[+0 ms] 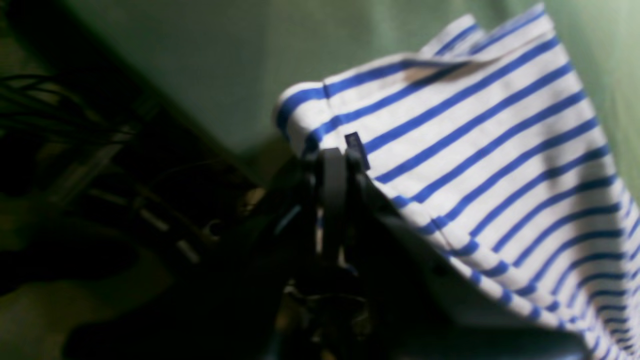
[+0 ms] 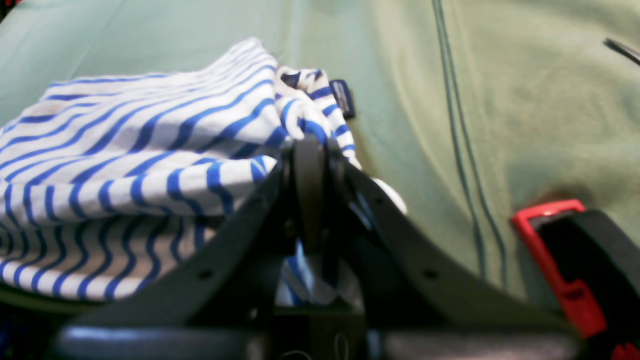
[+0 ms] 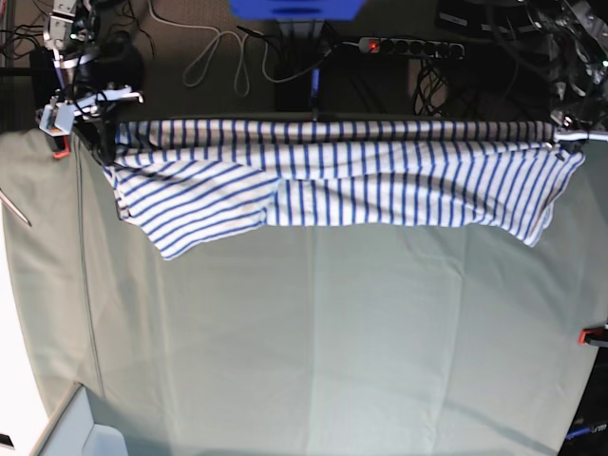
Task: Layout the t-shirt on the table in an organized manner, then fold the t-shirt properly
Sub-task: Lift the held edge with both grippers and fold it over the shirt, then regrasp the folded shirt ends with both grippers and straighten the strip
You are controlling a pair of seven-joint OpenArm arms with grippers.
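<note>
The white, blue-striped t-shirt [image 3: 332,176] is stretched sideways in a long band along the far edge of the table [image 3: 313,342], with a sleeve hanging down at the left. My right gripper [image 3: 95,128] is shut on its left end, and the right wrist view shows the black jaws [image 2: 310,145] pinching bunched t-shirt [image 2: 125,140] fabric beside a small dark tag [image 2: 342,97]. My left gripper [image 3: 560,138] is shut on the right end. In the left wrist view its fingers [image 1: 332,155] clamp the t-shirt [image 1: 475,150] hem right by a dark tag [image 1: 357,147].
Red clamps sit at the table's edges [image 3: 59,152] [image 3: 594,334], one close to my right gripper [image 2: 555,260]. Cables and a power strip [image 3: 408,45] lie on the floor beyond the far edge. A pale box corner [image 3: 66,427] shows at the near left.
</note>
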